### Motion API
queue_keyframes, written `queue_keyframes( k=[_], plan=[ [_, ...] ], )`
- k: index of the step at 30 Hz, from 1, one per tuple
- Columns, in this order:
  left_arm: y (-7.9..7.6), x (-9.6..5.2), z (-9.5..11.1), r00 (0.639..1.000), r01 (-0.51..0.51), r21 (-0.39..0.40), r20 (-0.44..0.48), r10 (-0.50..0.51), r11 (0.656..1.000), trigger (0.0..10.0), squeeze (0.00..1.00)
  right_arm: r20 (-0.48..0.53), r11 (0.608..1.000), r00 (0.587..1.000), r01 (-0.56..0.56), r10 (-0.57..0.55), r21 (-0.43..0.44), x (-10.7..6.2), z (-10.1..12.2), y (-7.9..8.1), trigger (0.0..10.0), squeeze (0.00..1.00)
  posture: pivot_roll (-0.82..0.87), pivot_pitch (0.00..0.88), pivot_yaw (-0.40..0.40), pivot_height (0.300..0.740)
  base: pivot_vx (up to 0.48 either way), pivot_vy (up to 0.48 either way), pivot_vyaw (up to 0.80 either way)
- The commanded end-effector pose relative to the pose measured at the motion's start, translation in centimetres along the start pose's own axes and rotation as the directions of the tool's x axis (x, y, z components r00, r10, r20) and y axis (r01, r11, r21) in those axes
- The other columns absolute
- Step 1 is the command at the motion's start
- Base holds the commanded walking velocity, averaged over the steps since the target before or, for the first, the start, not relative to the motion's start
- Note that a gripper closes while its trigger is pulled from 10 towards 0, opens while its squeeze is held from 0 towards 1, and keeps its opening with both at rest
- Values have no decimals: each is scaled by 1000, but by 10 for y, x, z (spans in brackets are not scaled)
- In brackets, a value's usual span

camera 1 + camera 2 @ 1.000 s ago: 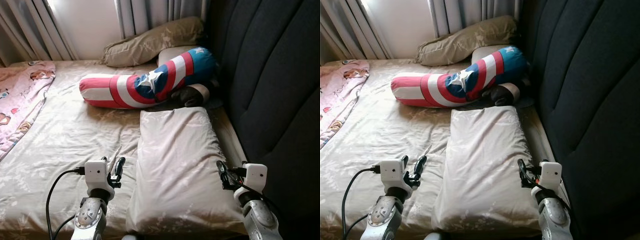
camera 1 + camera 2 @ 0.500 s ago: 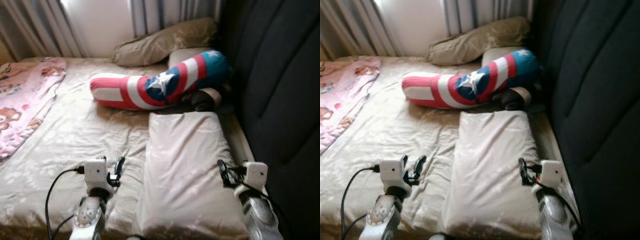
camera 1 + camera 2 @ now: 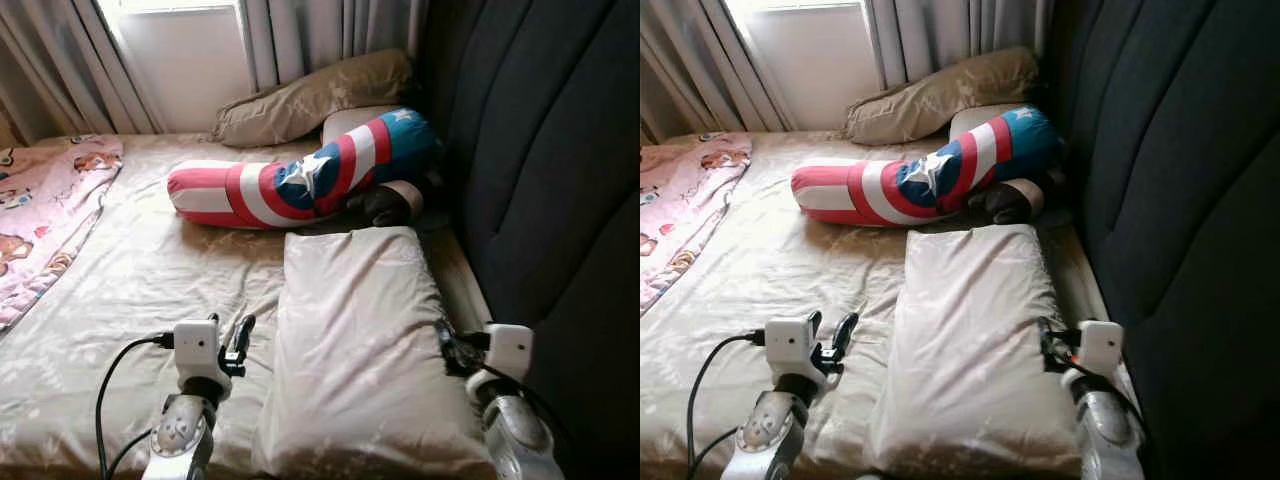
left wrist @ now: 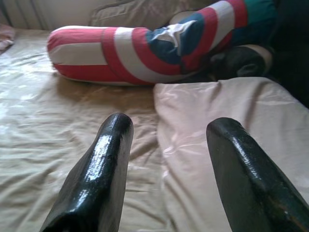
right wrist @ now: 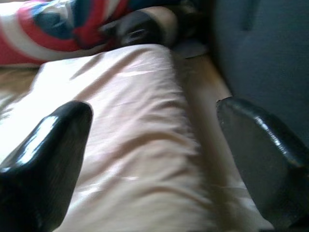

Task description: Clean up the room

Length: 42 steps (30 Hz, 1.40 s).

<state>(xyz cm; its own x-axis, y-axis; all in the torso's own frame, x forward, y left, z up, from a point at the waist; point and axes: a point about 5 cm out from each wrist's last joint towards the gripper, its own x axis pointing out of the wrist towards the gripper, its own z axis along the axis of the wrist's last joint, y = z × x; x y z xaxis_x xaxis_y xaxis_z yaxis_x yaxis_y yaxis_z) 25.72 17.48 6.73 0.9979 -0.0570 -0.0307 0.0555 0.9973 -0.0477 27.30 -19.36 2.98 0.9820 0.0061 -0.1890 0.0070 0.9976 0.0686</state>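
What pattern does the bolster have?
The bolster has red and white stripes, blue with a white star; left eye view.

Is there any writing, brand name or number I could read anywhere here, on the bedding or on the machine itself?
No readable text anywhere.
Long red, white and blue striped bolster cushion: a white star, no letters.
Pink cartoon-print blanket: pictures, no legible words.
White camera boxes by the left claw and right claw: no visible label.

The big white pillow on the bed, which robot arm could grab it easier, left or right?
Probably the right. The right gripper hangs open directly at the white pillow's edge by the headboard, with that edge between its fingers. The left gripper, also open, is over the bedsheet beside the pillow.
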Motion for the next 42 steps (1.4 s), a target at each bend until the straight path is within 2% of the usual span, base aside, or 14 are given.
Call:
queue_keyframes(
  k=[1, 6, 14, 23, 30, 35, 40, 41, 42],
  plan=[
    [1, 3, 2, 1000, 2, 0, -3, -2, 1000, 10000, 0, 3, 1000, 1000, 10, -10, 7, 2, 2, -2, 10000, 0, -28, 0, 43, 662, 0, 0, 0],
    [4, 7, 3, 1000, 8, 23, -3, -8, 1000, 10000, 0, 8, 1000, 1000, 2, -2, 2, 6, 5, -1, 10000, 0, -28, 0, 43, 662, 0, 0, 0],
    [5, 7, 4, 1000, 0, 22, -2, 0, 1000, 10000, 0, 1, 1000, 1000, 2, -2, 6, 3, 0, -1, 10000, 0, -27, 0, 42, 662, 0, -295, 0],
    [6, 7, 4, 1000, -10, 20, 2, 10, 1000, 10000, 0, 1, 1000, 1000, -7, 7, 7, 3, 1, 0, 10000, 0, -29, 0, 40, 662, 0, 0, 0],
    [7, 7, 4, 1000, -10, 22, 2, 10, 1000, 10000, 0, -5, 999, 999, -50, 50, 3, 5, 2, 6, 10000, 0, -31, 0, 39, 662, 0, 0, 0],
    [7, 15, 5, 1000, 1, -2, -4, -1, 1000, 10000, 0, -27, 997, 997, -75, 75, -10, 14, 3, 15, 10000, 0, -26, 0, 36, 662, 0, 0, 0],
    [7, 26, 5, 999, 25, 19, -30, -24, 1000, 10000, 0, -67, 998, 996, -57, 56, -10, 22, 4, 15, 10000, 0, -19, 0, 37, 662, 0, 0, 0],
    [7, 32, 6, 999, 38, 34, -39, -36, 999, 10000, 0, -88, 999, 995, -48, 48, -4, 27, 4, 15, 10000, 525, -21, 0, 40, 662, 0, 0, 0],
    [7, 34, 6, 998, 45, 39, -38, -43, 998, 10000, 0, -104, 999, 994, -45, 44, -9, 29, 3, 14, 10000, 867, -23, 0, 42, 662, 0, 0, 0]
  ],
)
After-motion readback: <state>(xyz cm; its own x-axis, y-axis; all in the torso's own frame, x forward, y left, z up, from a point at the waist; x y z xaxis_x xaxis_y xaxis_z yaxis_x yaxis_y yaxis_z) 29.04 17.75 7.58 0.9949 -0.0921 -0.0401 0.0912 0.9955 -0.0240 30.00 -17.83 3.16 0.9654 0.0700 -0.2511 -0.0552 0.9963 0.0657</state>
